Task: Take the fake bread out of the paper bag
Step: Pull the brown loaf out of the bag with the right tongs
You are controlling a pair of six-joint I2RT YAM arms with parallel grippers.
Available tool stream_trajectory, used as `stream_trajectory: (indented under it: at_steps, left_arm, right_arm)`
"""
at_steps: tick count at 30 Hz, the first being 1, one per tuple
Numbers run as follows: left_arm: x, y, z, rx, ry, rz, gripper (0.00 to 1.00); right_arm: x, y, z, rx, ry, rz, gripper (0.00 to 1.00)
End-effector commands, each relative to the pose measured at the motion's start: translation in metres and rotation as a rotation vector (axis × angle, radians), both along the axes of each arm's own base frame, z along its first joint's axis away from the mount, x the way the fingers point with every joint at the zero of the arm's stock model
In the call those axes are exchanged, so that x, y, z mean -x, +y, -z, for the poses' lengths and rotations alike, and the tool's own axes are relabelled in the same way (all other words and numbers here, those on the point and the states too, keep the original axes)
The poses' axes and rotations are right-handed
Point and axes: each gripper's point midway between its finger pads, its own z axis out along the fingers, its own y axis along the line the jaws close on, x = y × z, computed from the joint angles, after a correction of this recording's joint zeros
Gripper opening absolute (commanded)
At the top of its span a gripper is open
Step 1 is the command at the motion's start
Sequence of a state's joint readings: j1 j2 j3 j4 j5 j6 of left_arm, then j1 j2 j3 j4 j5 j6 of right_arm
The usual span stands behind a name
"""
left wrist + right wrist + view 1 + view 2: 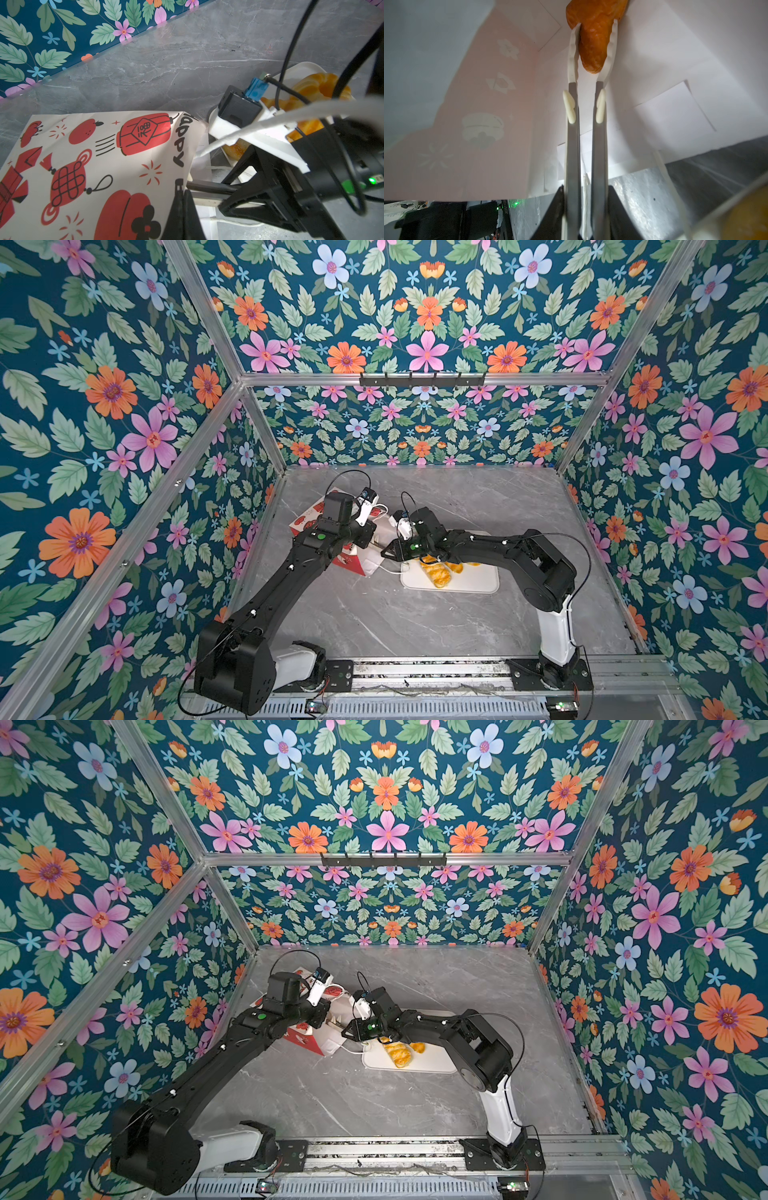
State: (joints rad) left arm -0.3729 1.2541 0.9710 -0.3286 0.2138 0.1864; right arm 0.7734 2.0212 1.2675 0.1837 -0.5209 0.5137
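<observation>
The bag (pixel 93 166) lies on its side on the surface (pixel 395 614) with its mouth toward the tray (pixel 469 587). The left jaws are closed on the paper at the mouth's edge, probably to hold it open and to stop the light bag sliding when something is pulled out. The right jaws are clamped on tongs (pixel 573 145), which give the reach to go deep into a narrow bag that the jaws themselves would hardly fit. In the right wrist view the tongs' white tips press both flanks of a brown bread (pixel 593 41) near the bag's bottom, so it looks gripped but is wholly inside. Other pieces (pixel 436 574) already lie on the tray, just beside the mouth, so the carry is short. The next step, as I judge it, is a straight pull back along the bag. The glossy piece could slip from the tips, or it could drag the bag along if the left hold gives.
</observation>
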Motion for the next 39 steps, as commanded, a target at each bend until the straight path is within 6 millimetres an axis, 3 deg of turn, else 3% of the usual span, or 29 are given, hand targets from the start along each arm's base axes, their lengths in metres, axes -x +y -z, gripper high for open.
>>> stream_trajectory:
  at_steps: [1,10,16,23,39]
  left_arm:
    - [-0.003,0.0,-0.004,0.007,-0.025,-0.006,0.0]
    - [-0.001,0.002,-0.001,0.007,-0.032,-0.006,0.0]
    - [-0.006,0.003,-0.005,0.008,-0.06,-0.027,0.0]
    - [-0.016,0.009,-0.01,-0.001,-0.098,-0.077,0.0]
    - [-0.033,0.008,-0.004,-0.002,-0.091,-0.112,0.0]
  right_arm:
    - [0.0,0.002,-0.012,-0.029,-0.037,-0.014,0.22]
    - [0.009,-0.015,-0.033,-0.006,-0.096,-0.004,0.11]
    - [0.027,-0.036,-0.039,0.051,-0.116,-0.03,0.07]
    - [0.052,-0.068,-0.029,0.129,-0.106,-0.026,0.06]
    - [0.092,-0.152,-0.071,0.195,-0.202,0.136,0.04]
